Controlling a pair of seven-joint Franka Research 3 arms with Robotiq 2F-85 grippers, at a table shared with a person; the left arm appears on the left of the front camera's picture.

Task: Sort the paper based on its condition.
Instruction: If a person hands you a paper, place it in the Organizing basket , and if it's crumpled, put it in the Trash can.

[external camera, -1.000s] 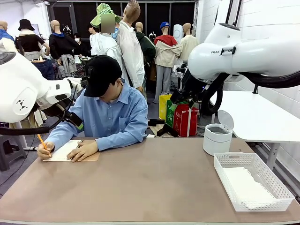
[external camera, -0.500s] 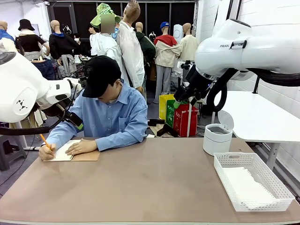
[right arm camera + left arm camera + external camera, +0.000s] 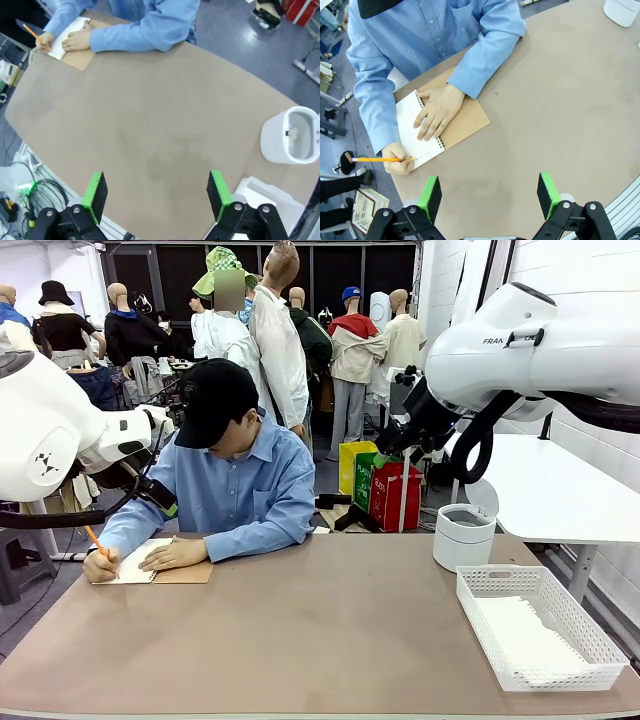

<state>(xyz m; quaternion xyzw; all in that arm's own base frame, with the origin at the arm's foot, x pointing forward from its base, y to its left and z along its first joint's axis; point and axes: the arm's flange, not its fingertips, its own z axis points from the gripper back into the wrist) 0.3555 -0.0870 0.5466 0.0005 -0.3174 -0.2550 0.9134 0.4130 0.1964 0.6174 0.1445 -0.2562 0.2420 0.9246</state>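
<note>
Logged the paper (image 3: 525, 638) as a flat white layer inside the white lattice basket (image 3: 560, 677), at the near right corner of the table (image 3: 330, 630). Found the right gripper (image 3: 156, 194) raised high over the bare middle of the tabletop, jaws spread wide, nothing between the green pads. Placed the paper well apart from it, off toward the lower right of the right wrist view, untouched. Found the left gripper (image 3: 489, 194) equally wide and empty, hanging over the left part of the table, far from the basket. Below it, noted a spiral notebook (image 3: 465, 117) with a brown cover, open to a white page. Noted a person in a blue shirt at the far edge, one hand (image 3: 437, 110) flat on the page and the other hand (image 3: 397, 162) holding an orange pencil (image 3: 380, 159) at the page's edge. Recorded the tabletop as matte brown, plain and bare across the centre. Marked a round white bin (image 3: 463, 535), lid tipped up, just behind the basket. Beyond the table, noted a grey floor, green and red bags (image 3: 385, 490), and a white side table (image 3: 550, 490) at right.
</note>
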